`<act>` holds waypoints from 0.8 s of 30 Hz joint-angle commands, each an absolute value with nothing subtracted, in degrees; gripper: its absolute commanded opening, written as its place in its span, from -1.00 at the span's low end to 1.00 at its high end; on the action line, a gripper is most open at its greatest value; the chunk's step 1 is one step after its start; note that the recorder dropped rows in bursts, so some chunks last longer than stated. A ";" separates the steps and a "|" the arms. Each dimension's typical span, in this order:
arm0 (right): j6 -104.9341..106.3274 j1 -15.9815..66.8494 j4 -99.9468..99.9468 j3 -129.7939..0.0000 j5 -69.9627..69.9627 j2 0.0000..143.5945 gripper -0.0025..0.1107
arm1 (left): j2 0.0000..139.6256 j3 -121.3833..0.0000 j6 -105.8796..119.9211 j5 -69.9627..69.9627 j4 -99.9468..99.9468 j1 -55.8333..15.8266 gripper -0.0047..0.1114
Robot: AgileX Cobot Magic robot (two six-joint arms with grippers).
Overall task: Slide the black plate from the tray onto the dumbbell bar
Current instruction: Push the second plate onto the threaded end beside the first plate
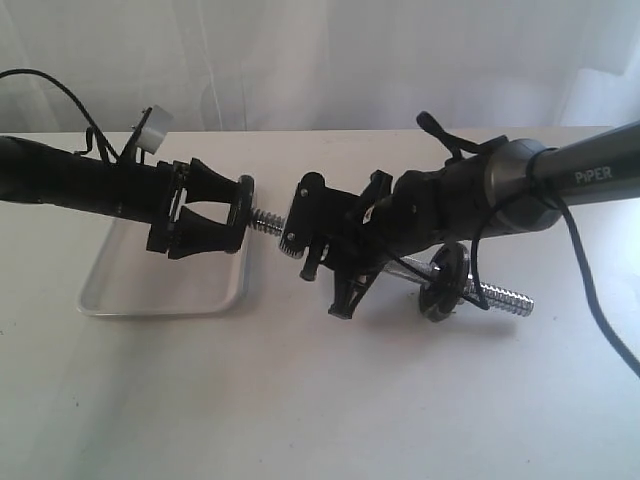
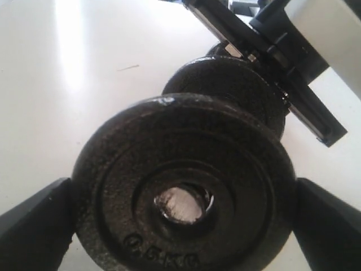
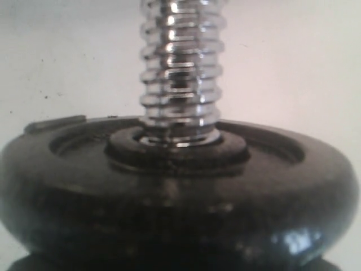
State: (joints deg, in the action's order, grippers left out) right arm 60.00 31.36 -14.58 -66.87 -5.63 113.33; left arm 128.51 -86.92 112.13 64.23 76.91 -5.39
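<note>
Exterior view: two black robot arms meet over a white table (image 1: 300, 400). The left gripper (image 1: 236, 210), its jaws spread wide, clamps the black plate (image 1: 247, 200) by its rim and holds it edge-on above the right end of the tray (image 1: 130, 285). The dumbbell bar (image 1: 500, 296) runs left to right across the picture. Its threaded left tip meets the plate's face, so the left arm is the one placed to push. A second plate (image 1: 296, 226) sits on the bar a little further in, and a third plate (image 1: 443, 283) sits near the far end. The right gripper (image 1: 335, 242) crowds the bar's middle and probably steadies it.

Left wrist view: the black plate (image 2: 225, 169) fills the frame, with a finger (image 2: 34, 226) pressed against each side of its rim. The bar's silvery tip (image 2: 180, 203) shows inside the centre hole, so hole and bar look lined up. The second plate (image 2: 231, 84) stands just behind.

Right wrist view: the threaded bar (image 3: 180, 68) passes through the second plate (image 3: 180, 197), seen close up. The right jaws seem to be closed on something.
</note>
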 commanded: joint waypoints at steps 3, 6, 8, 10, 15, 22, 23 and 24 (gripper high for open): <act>60.29 31.93 -14.28 -68.53 2.50 110.46 -0.96 | 127.98 -87.39 120.99 69.96 75.59 -5.50 -0.92; 60.39 31.93 -13.11 -68.53 1.71 110.46 -0.96 | 127.98 -87.39 120.99 69.96 75.59 -5.50 -0.92; 60.50 31.93 -13.00 -68.53 1.71 110.46 -0.96 | 127.98 -87.39 120.99 69.96 75.60 -5.75 -0.92; 61.22 31.93 -13.00 -68.53 2.24 110.46 -0.96 | 127.98 -87.39 120.99 69.96 74.93 -6.50 -0.92; 61.60 31.93 -12.69 -68.53 3.31 110.46 -0.96 | 127.98 -87.39 120.99 69.96 73.62 -8.79 -0.92; 61.60 31.93 -11.98 -68.53 3.15 110.46 -0.96 | 127.98 -87.39 120.99 69.96 73.27 -11.11 -0.92; 61.60 31.93 -11.98 -68.53 3.15 110.46 -0.96 | 127.98 -87.39 120.99 69.96 73.27 -11.40 -0.92; 61.60 31.93 -11.98 -68.53 3.15 110.46 -0.96 | 127.98 -87.39 120.99 69.96 73.27 -11.63 -0.92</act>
